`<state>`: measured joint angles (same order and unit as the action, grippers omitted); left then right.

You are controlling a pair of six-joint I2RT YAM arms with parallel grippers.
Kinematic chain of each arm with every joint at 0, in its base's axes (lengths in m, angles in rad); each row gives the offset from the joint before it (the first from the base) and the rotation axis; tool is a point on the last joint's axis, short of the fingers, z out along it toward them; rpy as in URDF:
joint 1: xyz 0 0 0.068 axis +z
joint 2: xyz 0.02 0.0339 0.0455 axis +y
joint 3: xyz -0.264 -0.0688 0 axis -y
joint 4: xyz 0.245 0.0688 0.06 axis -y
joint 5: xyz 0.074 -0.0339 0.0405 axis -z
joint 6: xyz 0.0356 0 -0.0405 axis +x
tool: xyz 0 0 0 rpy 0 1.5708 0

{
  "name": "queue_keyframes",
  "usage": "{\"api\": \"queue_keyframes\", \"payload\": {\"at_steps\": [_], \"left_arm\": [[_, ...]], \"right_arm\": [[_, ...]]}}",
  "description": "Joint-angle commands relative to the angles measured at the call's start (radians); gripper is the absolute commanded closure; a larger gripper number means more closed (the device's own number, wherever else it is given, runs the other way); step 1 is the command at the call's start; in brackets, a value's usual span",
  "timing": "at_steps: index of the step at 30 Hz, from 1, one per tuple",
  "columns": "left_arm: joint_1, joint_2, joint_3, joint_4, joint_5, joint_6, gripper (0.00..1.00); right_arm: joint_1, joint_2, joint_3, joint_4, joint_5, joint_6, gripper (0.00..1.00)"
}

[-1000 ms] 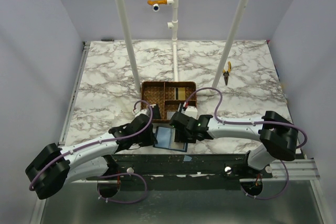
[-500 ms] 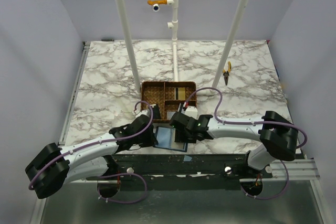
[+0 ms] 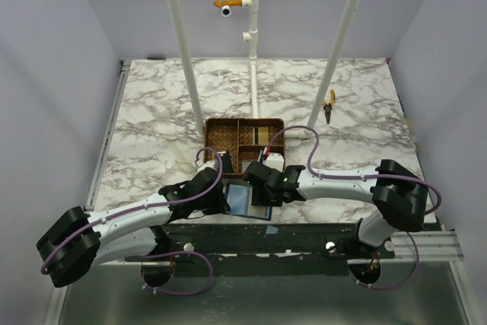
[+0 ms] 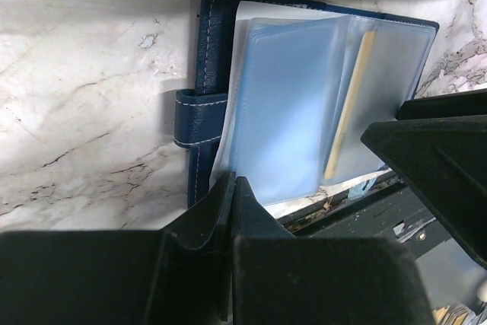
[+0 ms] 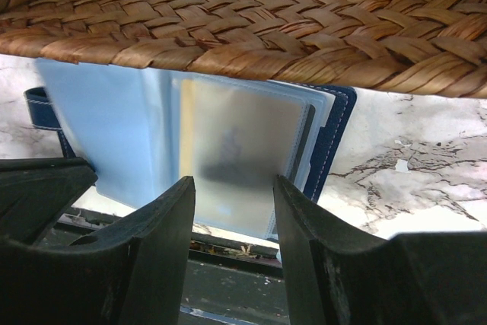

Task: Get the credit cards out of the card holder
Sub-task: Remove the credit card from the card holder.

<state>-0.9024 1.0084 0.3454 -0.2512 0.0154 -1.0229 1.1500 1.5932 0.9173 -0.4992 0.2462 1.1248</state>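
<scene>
The white-and-grey marbled counter (image 3: 152, 127) fills the workspace. Near its middle sits a brown wicker divided tray (image 3: 243, 119). One of the tray's far right compartments holds something flat and tan.

Both arms reach in from the near edge and meet just in front of the tray. The left gripper (image 4: 232, 188) has its jaws pressed together, with the tips at the near edge of the card holder. Whether they pinch a sleeve corner cannot be told. The right gripper (image 5: 232, 195) stands about half open. Its fingers (image 5: 163, 226) sit on either side of a frosted sleeve and grip nothing.

The card holder (image 4: 205, 51) lies open and flat on the counter, between the tray's near wall and the counter's near edge. It is navy with pale stitching, and its clear plastic sleeves are fanned out over it.

Yellow-handled pliers (image 3: 329, 106) lie well apart at the far right.

The credit cards (image 5: 236, 150) are in the sleeves. The right wrist view shows one pale card with a gold strip along its left side and a dark smudge of print too blurred to read. The left wrist view shows the same gold strip. A dark edge shows behind the right-hand sleeve.

A short navy strap tab (image 4: 196, 118) sticks out from the holder's side.
</scene>
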Motion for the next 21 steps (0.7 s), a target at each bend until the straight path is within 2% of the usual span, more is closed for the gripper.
{"api": "queue_keyframes", "payload": {"at_steps": [1,15,21], "left_arm": [[-0.011,0.014,-0.034,-0.059,0.015,-0.002,1.0],[-0.013,0.019,-0.03,-0.051,0.016,0.001,1.0],[-0.016,0.024,-0.031,-0.041,0.021,0.003,1.0]], "right_arm": [[-0.002,0.037,0.007,-0.022,0.018,0.007,0.5],[0.002,0.127,0.037,0.108,-0.062,-0.022,0.49],[0.001,0.149,0.026,0.174,-0.115,-0.013,0.52]]}}
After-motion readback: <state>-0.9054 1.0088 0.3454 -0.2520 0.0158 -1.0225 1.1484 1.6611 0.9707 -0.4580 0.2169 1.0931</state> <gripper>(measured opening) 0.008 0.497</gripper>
